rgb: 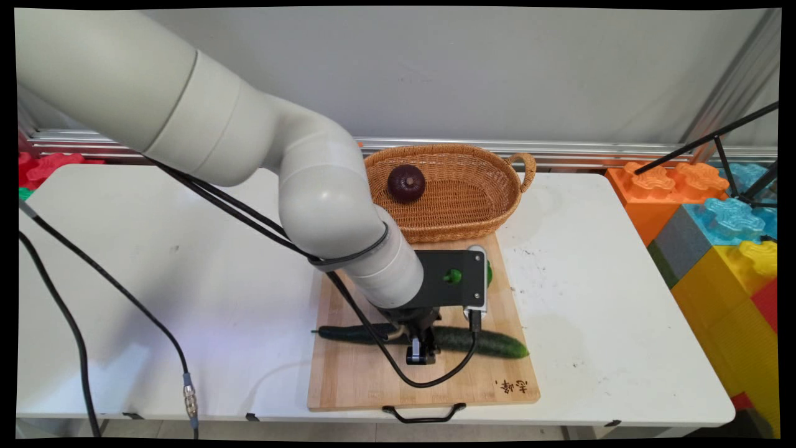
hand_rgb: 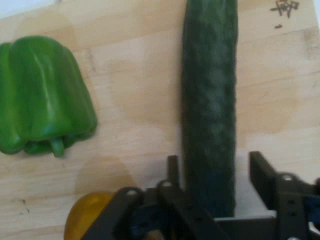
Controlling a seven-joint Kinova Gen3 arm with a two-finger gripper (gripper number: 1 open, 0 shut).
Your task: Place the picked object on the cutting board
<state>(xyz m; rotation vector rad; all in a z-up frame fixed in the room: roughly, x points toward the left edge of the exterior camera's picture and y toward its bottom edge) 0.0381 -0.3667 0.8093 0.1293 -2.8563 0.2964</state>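
Taking the wooden cutting board as the landmark: its far left part lies hidden beneath the arm's wrist. The cucumber lying across the board is covered in its middle by the gripper; in the hand view both its ends are cut off, by the top edge and by the gripper's linkage. The green pepper on the board shows in the main view only through a hole in the black camera mount and as a green sliver past it, and the hand view's left edge clips it. A yellow-orange thing on the board is half hidden behind the linkage; what it is cannot be told. The dark characters at the board's near right corner are too small to read.
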